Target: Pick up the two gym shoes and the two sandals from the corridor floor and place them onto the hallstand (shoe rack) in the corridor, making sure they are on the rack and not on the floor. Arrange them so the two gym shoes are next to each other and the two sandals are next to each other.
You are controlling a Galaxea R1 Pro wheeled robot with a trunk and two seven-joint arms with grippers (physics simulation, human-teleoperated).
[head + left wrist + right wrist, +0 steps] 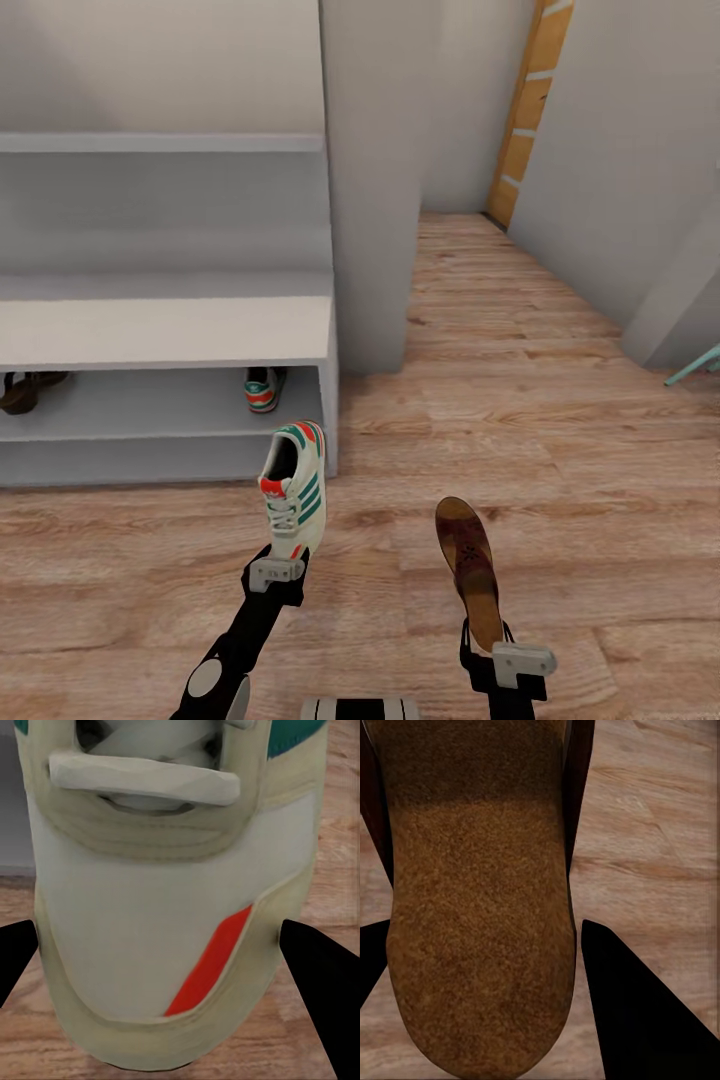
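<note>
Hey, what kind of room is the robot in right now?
Most likely a home entrance corridor: a low grey shoe rack against the wall already holds a sneaker and a sandal, and wood plank floor runs down a narrow passage between plain walls.

A pale grey wall (160, 60) rises at the back, and a thin floating wall shelf (160, 143) runs across it. A square grey pillar (372, 180) stands just right of that. Down the corridor, a tan wooden door is set in white walls. At the far right edge, a teal rod (697, 366) pokes in.
</note>
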